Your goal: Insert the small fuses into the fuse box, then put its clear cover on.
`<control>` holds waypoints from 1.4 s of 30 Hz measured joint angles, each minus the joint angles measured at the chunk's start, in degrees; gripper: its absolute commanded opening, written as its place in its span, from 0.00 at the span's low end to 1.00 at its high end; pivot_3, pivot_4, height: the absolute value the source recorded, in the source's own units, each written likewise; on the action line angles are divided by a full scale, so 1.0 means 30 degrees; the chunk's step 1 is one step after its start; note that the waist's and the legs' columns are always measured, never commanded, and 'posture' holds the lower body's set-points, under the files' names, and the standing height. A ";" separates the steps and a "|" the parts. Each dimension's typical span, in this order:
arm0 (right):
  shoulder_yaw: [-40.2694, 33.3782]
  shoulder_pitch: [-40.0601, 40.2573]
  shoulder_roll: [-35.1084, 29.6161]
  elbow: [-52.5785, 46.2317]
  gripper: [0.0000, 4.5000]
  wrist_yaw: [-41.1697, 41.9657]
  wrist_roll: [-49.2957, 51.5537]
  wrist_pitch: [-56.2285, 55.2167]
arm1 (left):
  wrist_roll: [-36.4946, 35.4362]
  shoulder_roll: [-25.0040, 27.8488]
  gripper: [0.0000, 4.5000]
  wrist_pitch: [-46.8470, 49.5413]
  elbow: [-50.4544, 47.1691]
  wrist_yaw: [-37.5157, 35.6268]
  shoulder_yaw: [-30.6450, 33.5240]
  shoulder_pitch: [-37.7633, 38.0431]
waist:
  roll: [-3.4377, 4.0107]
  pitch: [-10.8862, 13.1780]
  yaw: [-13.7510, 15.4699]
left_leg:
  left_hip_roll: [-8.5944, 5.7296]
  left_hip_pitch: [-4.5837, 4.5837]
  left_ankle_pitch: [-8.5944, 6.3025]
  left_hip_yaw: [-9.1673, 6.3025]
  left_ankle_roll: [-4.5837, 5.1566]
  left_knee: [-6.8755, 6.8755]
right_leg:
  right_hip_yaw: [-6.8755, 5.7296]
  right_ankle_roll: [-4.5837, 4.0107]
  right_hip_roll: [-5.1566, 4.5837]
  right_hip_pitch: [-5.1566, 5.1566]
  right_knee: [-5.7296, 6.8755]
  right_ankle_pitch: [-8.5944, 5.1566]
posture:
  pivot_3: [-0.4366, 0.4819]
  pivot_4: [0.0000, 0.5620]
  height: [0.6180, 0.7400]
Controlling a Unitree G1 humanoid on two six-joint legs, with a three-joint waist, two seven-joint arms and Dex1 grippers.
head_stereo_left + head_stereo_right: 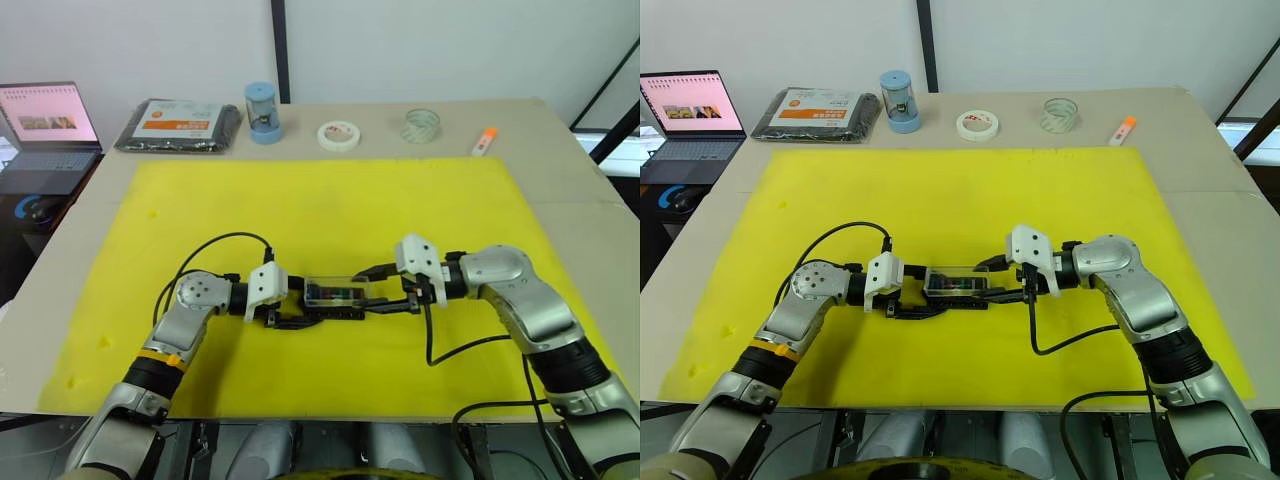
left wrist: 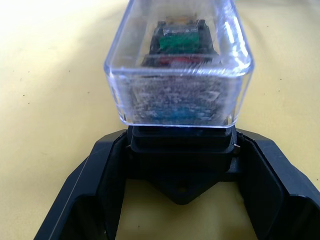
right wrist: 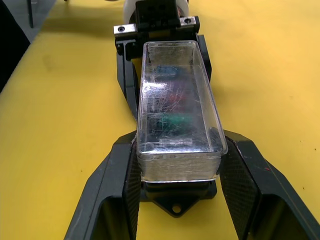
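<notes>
On the yellow mat (image 1: 450, 200), the right gripper pinches the clear cover by its sides, the left (image 1: 296, 312) one the box (image 2: 181, 159) base below the cover (image 3: 177, 112); it looks light, rigid, slick, best gripped by its base.

Pale beige table (image 1: 560, 190) against a plain white wall (image 1: 420, 45)

A bright yellow mat (image 1: 330, 210) covers its middle; an open laptop (image 1: 40, 125) sits beside it.

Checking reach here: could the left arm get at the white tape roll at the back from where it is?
Probably not as posed: the left gripper is at the fuse box, and the tape roll lies far across bare mat.
</notes>
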 measured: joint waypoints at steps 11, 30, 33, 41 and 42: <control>0.0400 -0.0238 0.0104 0.0695 0.41 0.0070 -0.0525 -0.0480 | 0.0034 0.0012 0.61 0.0001 -0.0003 0.0030 -0.0011 0.0003 | 0.0000 0.0000 0.0000 | 0.0001 0.0003 0.0000 0.0001 -0.0001 -0.0001 | 0.0000 0.0000 0.0000 0.0002 0.0000 0.0000 | 0.48 0.27 1.00; 0.0587 -0.0248 0.0114 0.1049 0.41 0.0095 -0.0544 -0.0670 | 0.0096 0.0019 0.61 0.0033 -0.0045 0.0047 -0.0011 0.0021 | 0.0000 0.0000 -0.0005 | 0.0001 0.0006 0.0000 0.0000 -0.0001 -0.0001 | 0.0000 0.0000 0.0001 0.0002 0.0001 0.0000 | 0.48 0.27 1.00; 0.0611 -0.0247 0.0185 0.1141 0.41 0.0084 -0.0553 -0.0732 | 0.0095 0.0027 0.61 0.0056 -0.0049 0.0046 -0.0009 0.0021 | 0.0000 0.0000 -0.0006 | 0.0001 0.0006 0.0000 0.0001 -0.0001 -0.0001 | 0.0000 0.0000 0.0001 0.0002 0.0002 0.0000 | 0.48 0.27 1.00; 0.0741 -0.0249 0.0351 0.1278 0.41 0.0060 -0.0605 -0.0778 | 0.0115 0.0063 0.61 0.0081 -0.0157 0.0062 0.0000 0.0084 | -0.0001 -0.0002 -0.0012 | 0.0003 0.0009 0.0000 0.0000 -0.0001 -0.0002 | 0.0001 0.0000 0.0003 0.0002 0.0002 0.0000 | 0.48 0.27 1.00; 0.0743 -0.0248 0.0360 0.1282 0.41 0.0049 -0.0636 -0.0791 | 0.0116 0.0063 0.61 0.0081 -0.0168 0.0072 0.0002 0.0100 | -0.0001 -0.0003 -0.0012 | 0.0002 0.0009 0.0000 0.0000 -0.0001 -0.0002 | 0.0000 0.0000 0.0003 0.0002 0.0002 0.0000 | 0.48 0.27 1.00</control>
